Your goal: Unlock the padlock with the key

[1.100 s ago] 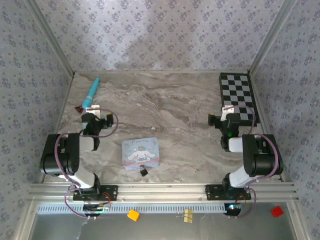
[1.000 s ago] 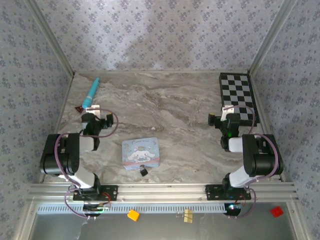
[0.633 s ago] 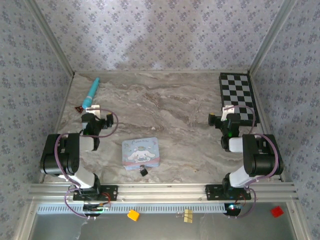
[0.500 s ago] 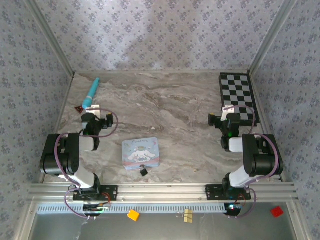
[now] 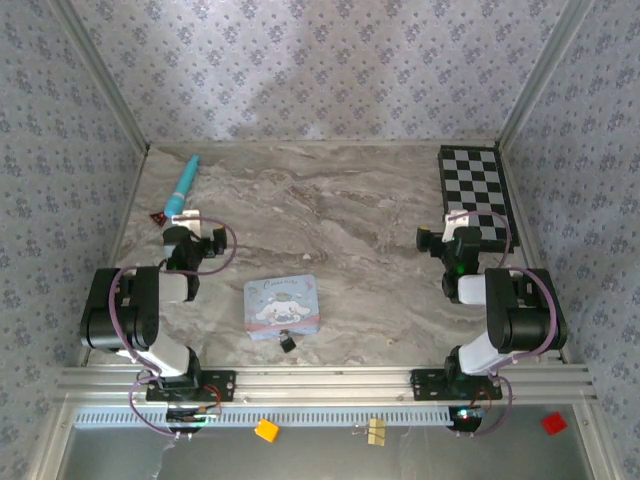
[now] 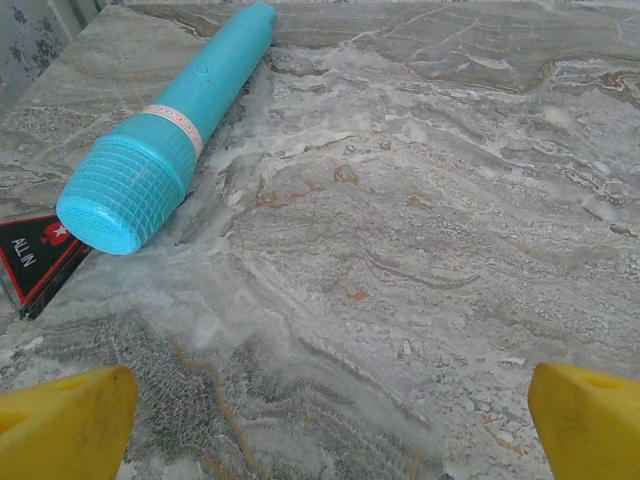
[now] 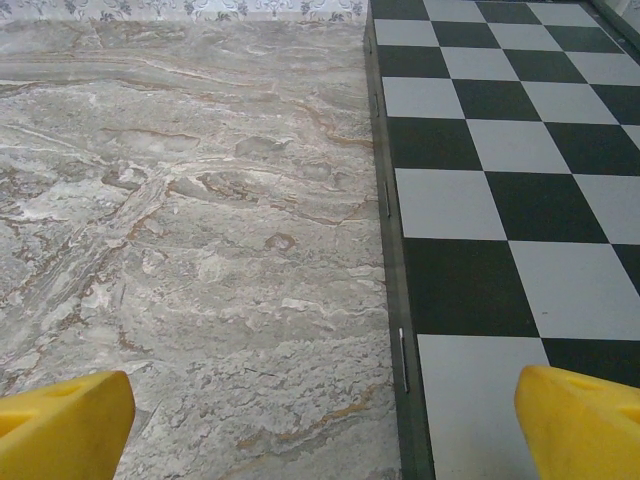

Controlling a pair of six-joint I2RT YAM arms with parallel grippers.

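1. Near the table's [image 5: 380, 220] front edge, just on the near side of the pale blue tin [image 5: 282, 304], lies the padlock [image 5: 287, 342]; I can make out no key.
2. Both arms are well apart from it: the left gripper [image 5: 184, 218] to the far left and the right gripper [image 5: 458, 222] to the far right, each with fingers spread wide and holding nothing.
3. By my judgement nothing is done: finding the key, gripping it, inserting and turning all remain.
4. From above, padlock and tin are plain. The left wrist view adds a teal tube's [image 6: 170, 130] ribbed cap and a black card [image 6: 35, 255] lettered "ALL IN". The right wrist view adds a chequered board [image 7: 500, 200].
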